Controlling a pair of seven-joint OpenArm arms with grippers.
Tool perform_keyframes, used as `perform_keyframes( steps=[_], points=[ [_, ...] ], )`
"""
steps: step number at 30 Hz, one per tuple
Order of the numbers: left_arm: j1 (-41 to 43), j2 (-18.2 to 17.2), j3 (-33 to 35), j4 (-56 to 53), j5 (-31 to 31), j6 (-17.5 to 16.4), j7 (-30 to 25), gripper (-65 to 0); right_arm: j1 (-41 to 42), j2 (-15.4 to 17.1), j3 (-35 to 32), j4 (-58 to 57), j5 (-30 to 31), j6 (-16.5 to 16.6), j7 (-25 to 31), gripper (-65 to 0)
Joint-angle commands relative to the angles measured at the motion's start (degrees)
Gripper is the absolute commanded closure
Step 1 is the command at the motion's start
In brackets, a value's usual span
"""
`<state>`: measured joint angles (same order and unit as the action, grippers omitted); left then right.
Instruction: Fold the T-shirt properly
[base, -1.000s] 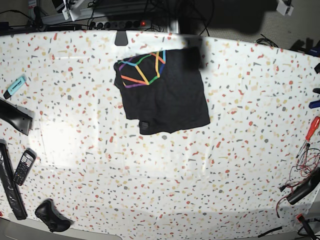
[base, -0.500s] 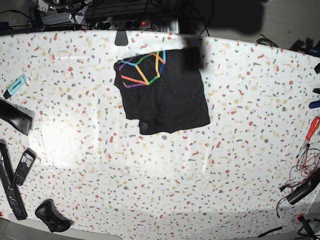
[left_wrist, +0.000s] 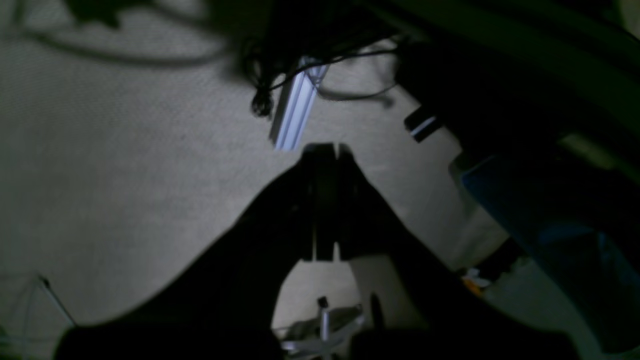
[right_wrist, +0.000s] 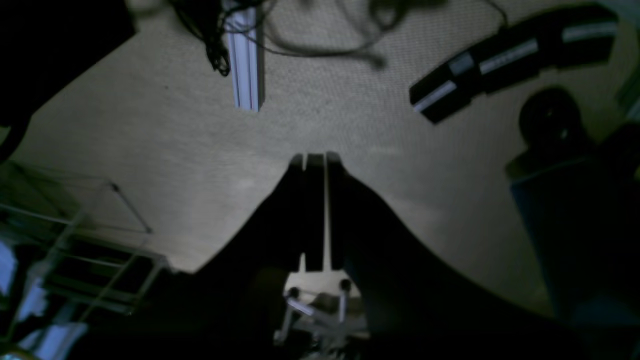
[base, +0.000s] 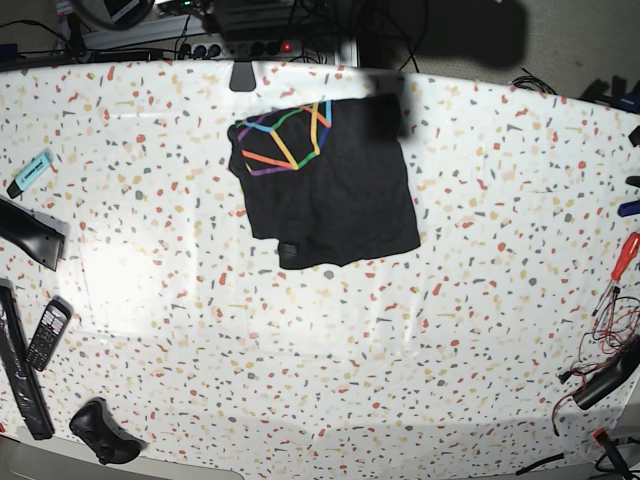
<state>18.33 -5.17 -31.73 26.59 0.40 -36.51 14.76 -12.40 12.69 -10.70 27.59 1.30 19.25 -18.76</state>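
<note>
The black T-shirt (base: 325, 185) lies folded into a compact rectangle at the back middle of the speckled table (base: 320, 340), its rainbow line print facing up at the far left corner. The tip of my left gripper shows at the top edge of the base view. In the left wrist view my left gripper (left_wrist: 325, 147) is shut, fingers pressed together with nothing between them, above a beige carpet floor. In the right wrist view my right gripper (right_wrist: 316, 157) is likewise shut and empty, over the same floor. The T-shirt does not appear in either wrist view.
A turquoise marker (base: 30, 172), a dark bar (base: 30, 232), a phone (base: 47, 333) and a black controller (base: 100, 432) sit along the table's left side. A red screwdriver (base: 624, 257) and wires (base: 600, 375) lie at the right edge. A power strip (base: 250, 45) runs behind the table.
The T-shirt and table items have not moved. Only my grippers behind the table's far edge have shifted.
</note>
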Motion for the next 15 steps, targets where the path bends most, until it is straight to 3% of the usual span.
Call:
perform_keyframes(
  steps=[1, 7, 11, 15],
  points=[
    [0.28, 0.63, 0.37, 0.02, 1.88, 1.07, -0.11, 0.0, -0.04, 0.24, -0.39, -0.33, -1.03, -1.16, 1.09, 0.0],
    [-0.09, 1.97, 10.1, 0.0, 9.29, 15.1, -7.19, 0.0, 0.02, 0.02, -1.05, -1.9, -1.77, -5.75, 6.73, 0.0],
    [-0.26, 1.49, 15.89, 0.0, 8.96, 16.9, -12.07, 0.0, 0.02, 0.5, -1.05, -1.9, -1.75, -6.03, 8.37, 0.0],
    [-1.55, 1.51, 16.94, -0.79, 6.75, 17.94, -12.24, 0.0, 0.02, 0.17, -1.05, -1.9, -0.92, -6.03, 8.92, 0.0]
  ],
)
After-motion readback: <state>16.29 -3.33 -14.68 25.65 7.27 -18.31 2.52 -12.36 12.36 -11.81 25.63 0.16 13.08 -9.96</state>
